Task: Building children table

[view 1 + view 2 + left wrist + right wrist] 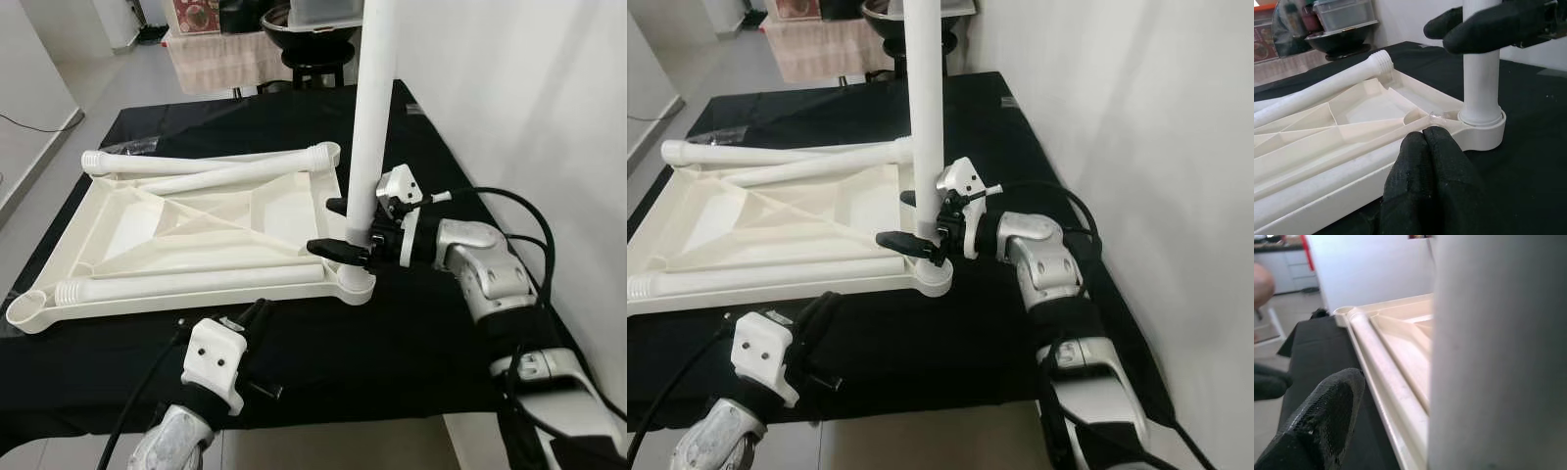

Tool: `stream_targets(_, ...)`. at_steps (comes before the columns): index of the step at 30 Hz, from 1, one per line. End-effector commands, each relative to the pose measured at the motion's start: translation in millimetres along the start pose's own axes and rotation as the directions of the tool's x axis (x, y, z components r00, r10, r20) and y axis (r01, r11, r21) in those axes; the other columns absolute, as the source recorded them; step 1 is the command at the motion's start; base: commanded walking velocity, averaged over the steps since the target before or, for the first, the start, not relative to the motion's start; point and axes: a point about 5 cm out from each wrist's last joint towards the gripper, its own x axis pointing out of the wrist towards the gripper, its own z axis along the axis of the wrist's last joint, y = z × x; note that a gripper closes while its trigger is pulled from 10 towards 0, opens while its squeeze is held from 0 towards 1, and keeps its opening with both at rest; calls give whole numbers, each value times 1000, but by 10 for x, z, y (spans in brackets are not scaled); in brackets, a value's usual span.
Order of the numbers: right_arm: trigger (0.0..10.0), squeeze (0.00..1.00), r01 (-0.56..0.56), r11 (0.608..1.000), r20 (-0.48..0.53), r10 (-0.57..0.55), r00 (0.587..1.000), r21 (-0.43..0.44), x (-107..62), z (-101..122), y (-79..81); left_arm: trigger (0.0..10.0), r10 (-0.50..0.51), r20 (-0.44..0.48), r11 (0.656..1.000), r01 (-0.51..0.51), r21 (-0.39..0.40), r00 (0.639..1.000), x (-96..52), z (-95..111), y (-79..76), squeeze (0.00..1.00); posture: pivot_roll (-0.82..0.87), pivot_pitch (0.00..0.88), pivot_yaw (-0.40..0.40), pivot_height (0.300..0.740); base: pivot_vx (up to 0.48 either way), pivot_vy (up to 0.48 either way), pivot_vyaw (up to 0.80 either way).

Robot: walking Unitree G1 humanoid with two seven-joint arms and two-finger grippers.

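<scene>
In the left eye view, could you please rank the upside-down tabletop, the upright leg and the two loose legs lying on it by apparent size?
1. Tabletop.
2. Upright leg, between the right gripper's open fingers; its top is cut off.
3. The far lying leg and near lying leg look alike.

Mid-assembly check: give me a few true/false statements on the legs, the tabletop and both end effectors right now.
1. One table leg stands upright in a corner socket of the tabletop. True.
2. The right end effector grips that upright leg. False: its fingers are open around it.
3. The left end effector holds a loose leg. False: it is shut and holds nothing, near the tabletop's front edge.
4. All four legs are mounted. False: three legs lie loose on the inverted tabletop.
5. The tabletop rests on a black cloth. True.
</scene>
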Motion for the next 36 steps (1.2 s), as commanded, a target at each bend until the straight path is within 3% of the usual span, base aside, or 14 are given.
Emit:
stream_targets(1, 10000, 0, -37, 999, -6, 37, 999, -19, 107, 23, 0, 10000, 18, 8, 999, -18, -37, 1000, -12, 19, 18, 0, 11, 81, 18, 740, 0, 0, 0)
stream_targets(12, 10000, 0, -90, 996, -16, 90, 996, -8, 64, -57, -44, 10000, 50, 34, 995, -46, -94, 998, 8, 56, 33, 0, 21, 77, 22, 740, 0, 0, 0)
stream_targets(13, 3137, 0, -101, 995, -19, 101, 995, -1, 48, -81, -43, 10000, 51, 35, 993, -47, -106, 998, 6, 48, 35, 0, 19, 75, 23, 740, 0, 0, 0)
stream_targets(14, 0, 0, -103, 995, -22, 103, 994, 3, 32, -98, -45, 10000, 53, 34, 992, -48, -114, 998, 2, 40, 40, 0, 20, 74, 24, 740, 0, 0, 0)
stream_targets(21, 0, 0, -100, 995, -18, 100, 995, 20, -5, -128, -65, 10000, 25, 24, 992, -22, -121, 999, -7, 11, 20, 0, 19, 73, 27, 740, 0, 0, 0)
stream_targets(28, 0, 0, -21, 999, -24, 22, 999, 43, -165, -320, -58, 10000, -80, -7, 984, 78, -158, 997, 3, -43, -94, 0, 11, 71, 30, 740, 0, 0, 0)
stream_targets(30, 0, 0, 18, 999, -32, -17, 999, 36, -191, -358, -56, 10000, -91, -11, 981, 88, -175, 996, 11, -58, -102, 0, 4, 75, 20, 740, 0, 0, 0)
stream_targets(32, 0, 0, 153, 987, -55, -150, 987, 55, -246, -496, 2, 10000, -100, -15, 978, 96, -186, 995, 29, -85, -100, 0, 0, 77, 14, 740, 0, 0, 0)
stream_targets(33, 0, 0, 153, 987, -55, -150, 987, 55, -246, -496, 2, 10000, -100, -15, 978, 96, -186, 995, 29, -85, -100, 0, 0, 77, 14, 740, 0, 0, 0)
stream_targets(34, 0, 0, 284, 957, -75, -280, 957, 56, -247, -585, 76, 10000, -101, -14, 979, 97, -179, 995, 34, -85, -95, 0, -8, 88, 5, 740, 0, 0, 0)
stream_targets(36, 0, 0, 284, 957, -75, -280, 957, 56, -247, -585, 76, 10000, -101, -14, 979, 97, -179, 995, 34, -85, -95, 0, -8, 88, 5, 740, 0, 0, 0)
